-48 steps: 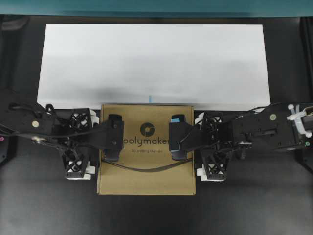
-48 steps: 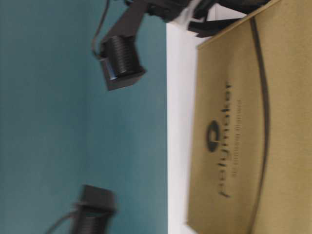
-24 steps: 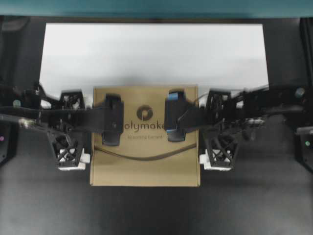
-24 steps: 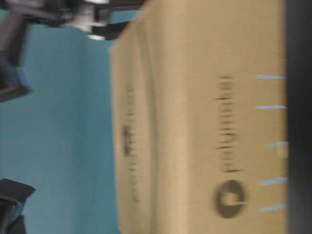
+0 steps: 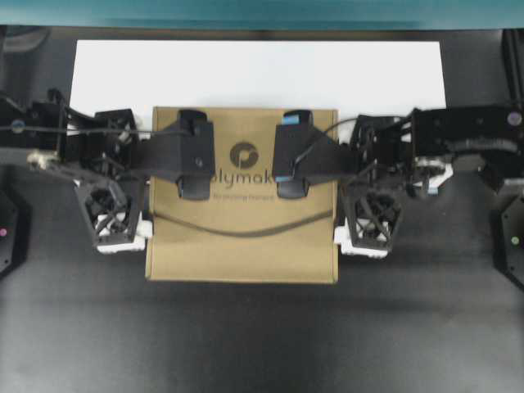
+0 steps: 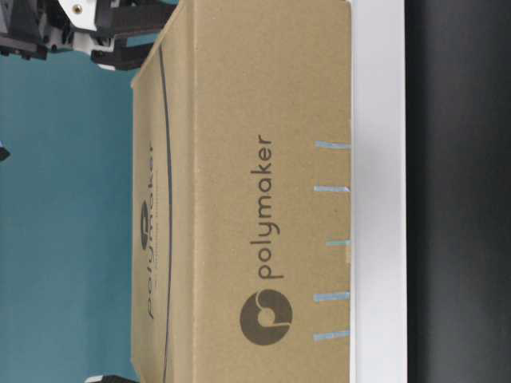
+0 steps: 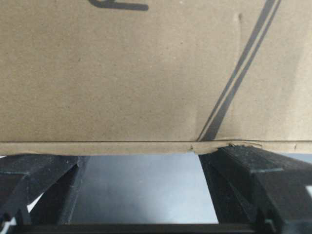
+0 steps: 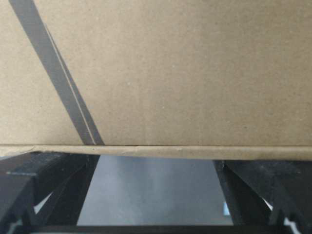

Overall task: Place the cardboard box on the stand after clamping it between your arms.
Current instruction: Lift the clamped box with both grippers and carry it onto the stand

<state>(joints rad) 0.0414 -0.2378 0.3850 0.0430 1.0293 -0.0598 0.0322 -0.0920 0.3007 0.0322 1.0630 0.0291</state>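
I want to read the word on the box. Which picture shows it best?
The table-level view: "polymaker" and the round logo on the box show whole and sharp. From overhead the arms cover the word's ends on the box. Both wrist views show cardboard and dark stripes, the left one also a scrap of print.

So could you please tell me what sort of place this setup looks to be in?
Most likely a robotics lab bench. Two black robot arms, left and right, press a cardboard box between them over a black tabletop, with a white stand and a plain teal backdrop behind.
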